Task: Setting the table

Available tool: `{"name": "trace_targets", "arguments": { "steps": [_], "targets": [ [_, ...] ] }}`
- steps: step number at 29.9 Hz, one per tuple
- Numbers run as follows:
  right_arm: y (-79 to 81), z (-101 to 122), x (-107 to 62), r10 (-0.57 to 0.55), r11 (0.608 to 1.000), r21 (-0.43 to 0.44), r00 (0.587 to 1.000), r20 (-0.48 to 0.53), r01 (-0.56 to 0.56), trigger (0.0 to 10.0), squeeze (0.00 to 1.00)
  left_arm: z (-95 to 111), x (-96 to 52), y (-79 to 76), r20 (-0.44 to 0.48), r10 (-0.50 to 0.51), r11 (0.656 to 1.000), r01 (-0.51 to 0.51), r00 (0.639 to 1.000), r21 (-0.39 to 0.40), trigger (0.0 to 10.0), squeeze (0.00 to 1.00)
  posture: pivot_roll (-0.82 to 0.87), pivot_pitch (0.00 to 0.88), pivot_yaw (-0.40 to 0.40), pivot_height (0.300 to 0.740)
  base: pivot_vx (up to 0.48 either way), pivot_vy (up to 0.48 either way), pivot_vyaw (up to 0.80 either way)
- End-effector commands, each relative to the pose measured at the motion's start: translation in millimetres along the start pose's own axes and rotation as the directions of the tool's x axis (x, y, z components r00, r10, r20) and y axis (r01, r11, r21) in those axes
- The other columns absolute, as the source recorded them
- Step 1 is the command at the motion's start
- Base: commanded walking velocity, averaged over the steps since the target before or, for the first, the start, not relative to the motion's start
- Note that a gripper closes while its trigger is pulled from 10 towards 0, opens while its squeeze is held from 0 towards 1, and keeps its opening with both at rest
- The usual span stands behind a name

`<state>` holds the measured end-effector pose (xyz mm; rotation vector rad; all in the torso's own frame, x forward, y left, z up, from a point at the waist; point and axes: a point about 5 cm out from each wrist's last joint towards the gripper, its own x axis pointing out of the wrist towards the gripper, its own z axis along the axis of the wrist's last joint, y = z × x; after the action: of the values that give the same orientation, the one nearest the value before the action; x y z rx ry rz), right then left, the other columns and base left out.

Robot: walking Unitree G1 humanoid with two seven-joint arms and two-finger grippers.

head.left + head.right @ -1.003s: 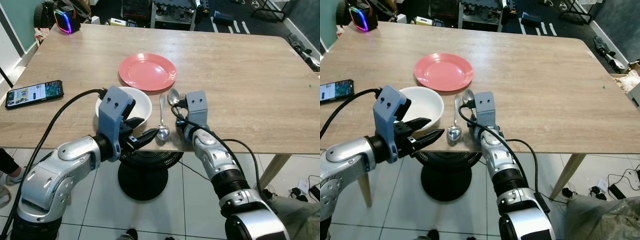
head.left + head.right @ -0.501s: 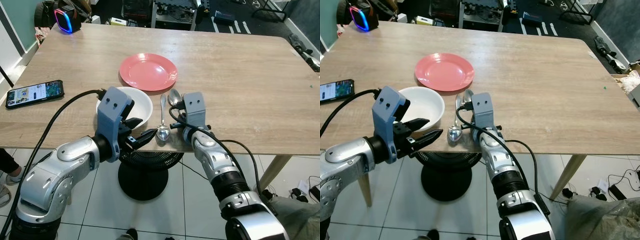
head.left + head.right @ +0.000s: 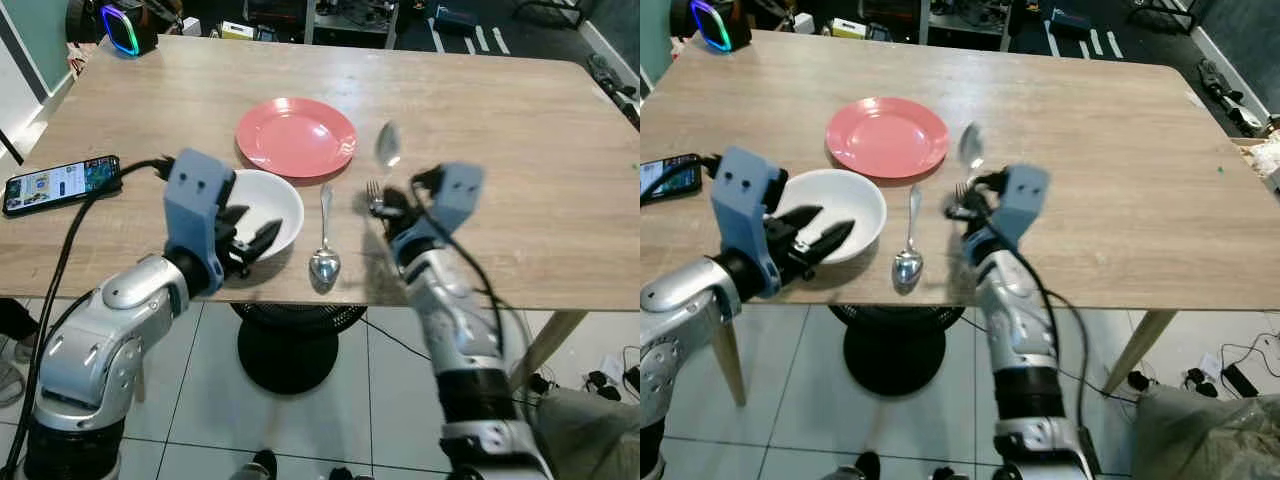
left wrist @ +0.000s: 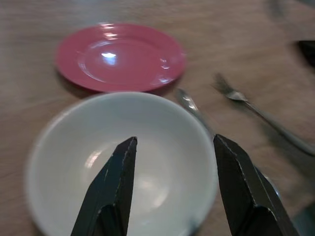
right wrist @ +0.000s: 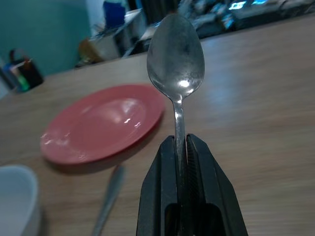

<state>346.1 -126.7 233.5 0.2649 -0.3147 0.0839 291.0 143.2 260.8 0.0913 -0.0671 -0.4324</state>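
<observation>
**Spoon lifted clear of the table**

Since a second ago the right gripper [image 5: 179,147] has risen from the table's near edge, carrying one spoon with it, and the left gripper has shifted a little at the white bowl.

That held spoon [image 3: 387,144] now stands in the upper middle of the left eye view, bowl end up, just right of the pink plate [image 3: 296,137]. In the right wrist view the two black fingers [image 5: 160,167] are pressed together on its handle, with the spoon's bowl rising straight above them.

A fork [image 3: 376,199] shows just below the raised spoon, at the middle of the frame, close to the right gripper's blue-grey housing; it lies on the wood, free of the gripper.

A second spoon [image 3: 324,240] lies flat on the wooden table [image 3: 520,150], handle pointing toward the plate, between the white bowl [image 3: 270,205] and the fork.

The left gripper [image 3: 250,240] hovers at the bowl's near rim, left of centre in the frame. In the left wrist view its fingers [image 4: 115,182] stand spread apart over the bowl's hollow, holding nothing.

A phone [image 3: 60,183] with a lit screen lies at the left edge of the frame, and a glowing speaker [image 3: 122,28] sits in the upper left corner.
</observation>
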Motion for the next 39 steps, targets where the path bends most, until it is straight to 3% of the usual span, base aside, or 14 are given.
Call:
{"name": "trace_targets", "arguments": {
  "steps": [1, 5, 7, 9, 13, 19, 31, 39],
  "targets": [
    [-8.2, 3.7, -7.5, -0.044, 0.998, -0.045, 0.999, 0.027, 0.045, 10.0, 0.00, -1.0, -0.3, 0.7, 0.008, 0.032, 0.999, -0.032, 0.999, -0.002, 10.0, 0.00, 0.07, 0.167, 0.033, 0.740, 0.000, 0.000, 0.00],
    [-16.6, 7.0, -19.2, -0.080, 0.996, -0.047, 0.996, 0.047, 0.082, 10.0, 0.00, -4.2, -1.3, 2.5, 0.014, 0.099, 0.995, -0.100, 0.995, 0.010, 10.0, 0.00, 0.06, 0.150, 0.040, 0.740, 0.000, 0.000, 0.00],
    [-30.6, 5.4, -34.9, -0.144, 0.983, -0.112, 0.989, 0.037, 0.147, 10.0, 0.00, -5.4, -4.8, 1.8, 0.035, 0.127, 0.992, -0.126, 0.991, -0.029, 10.0, 0.00, 0.06, 0.134, 0.042, 0.740, 0.000, 0.000, 0.00],
    [-33.0, 5.5, -38.4, -0.154, 0.980, -0.124, 0.987, 0.036, 0.158, 10.0, 0.00, -5.6, -5.3, 1.5, 0.038, 0.127, 0.991, -0.126, 0.991, -0.034, 10.0, 0.00, 0.06, 0.134, 0.042, 0.740, 0.000, 0.000, 0.00],
    [-47.8, 1.1, -53.0, -0.219, 0.961, -0.176, 0.976, 0.000, 0.215, 10.0, 0.00, -11.4, -7.0, 7.4, 0.030, 0.139, 0.990, -0.139, 0.990, -0.004, 10.0, 0.00, 0.04, 0.117, 0.050, 0.740, 0.000, 0.000, 0.00],
    [-58.4, 1.7, -57.1, -0.270, 0.940, -0.215, 0.963, -0.001, 0.264, 10.0, 0.00, -18.5, -0.1, 11.5, -0.003, 0.126, 0.992, -0.126, 0.992, 0.002, 10.0, 0.00, 0.02, 0.106, 0.063, 0.740, 0.000, 0.000, 0.00],
    [-55.1, -6.9, -54.9, -0.273, 0.944, -0.205, 0.961, -0.045, 0.259, 10.0, 0.00, -19.7, 15.7, 13.3, 0.005, 0.139, 0.990, -0.139, 0.990, -0.014, 10.0, 0.00, 0.01, 0.099, 0.066, 0.740, 0.000, 0.000, 0.00],
    [-61.1, -11.1, -55.8, -0.300, 0.938, -0.197, 0.952, -0.060, 0.284, 10.0, 0.00, -18.8, 21.3, 12.0, 0.014, 0.118, 0.993, -0.118, 0.993, -0.013, 10.0, 0.00, 0.01, 0.093, 0.068, 0.740, 0.000, 0.000, -0.80]
  ]
}}
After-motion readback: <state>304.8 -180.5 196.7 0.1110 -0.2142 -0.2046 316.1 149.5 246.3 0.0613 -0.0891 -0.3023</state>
